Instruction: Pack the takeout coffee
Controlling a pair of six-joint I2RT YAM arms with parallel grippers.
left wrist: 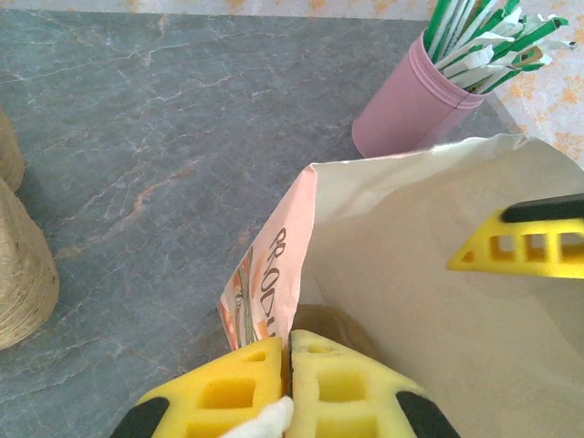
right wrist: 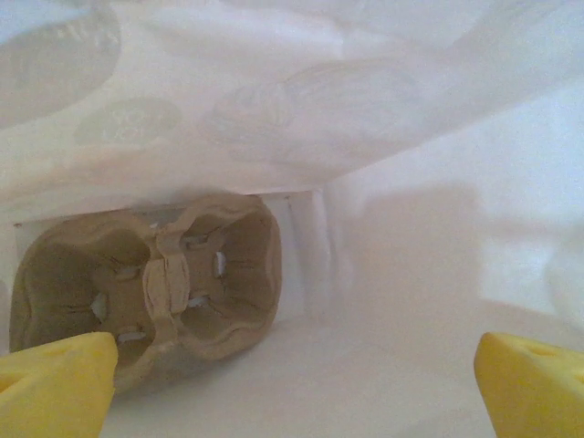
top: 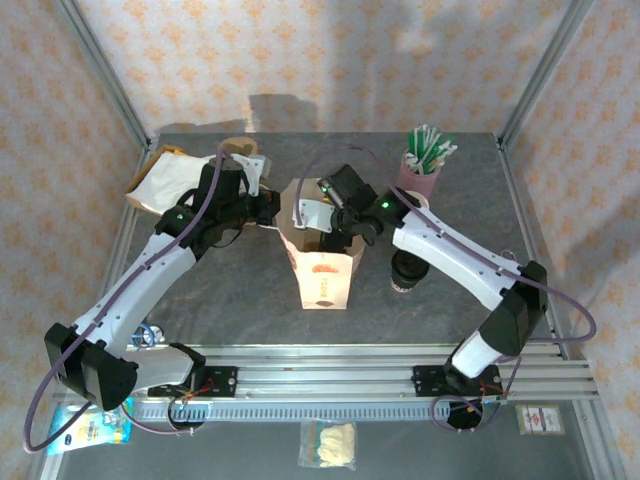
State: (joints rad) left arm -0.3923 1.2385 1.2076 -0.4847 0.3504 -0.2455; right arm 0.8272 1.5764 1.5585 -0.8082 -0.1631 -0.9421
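The left gripper (left wrist: 290, 365) is pinched tight on the paper bag's (top: 322, 280) left rim. The right gripper (right wrist: 292, 383) hangs spread and empty inside the bag, above a two-well cup carrier (right wrist: 146, 283). The takeout coffee (top: 405, 272) stands upright on the table (top: 200, 300) just right of the bag. That puts it nearer the right gripper, I'd say.

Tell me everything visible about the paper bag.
The paper bag is white with orange print, standing upright on the grey table, mouth open. The left gripper is shut on its rim; the right gripper hangs open inside it. A brown pulp cup carrier lies on its bottom.
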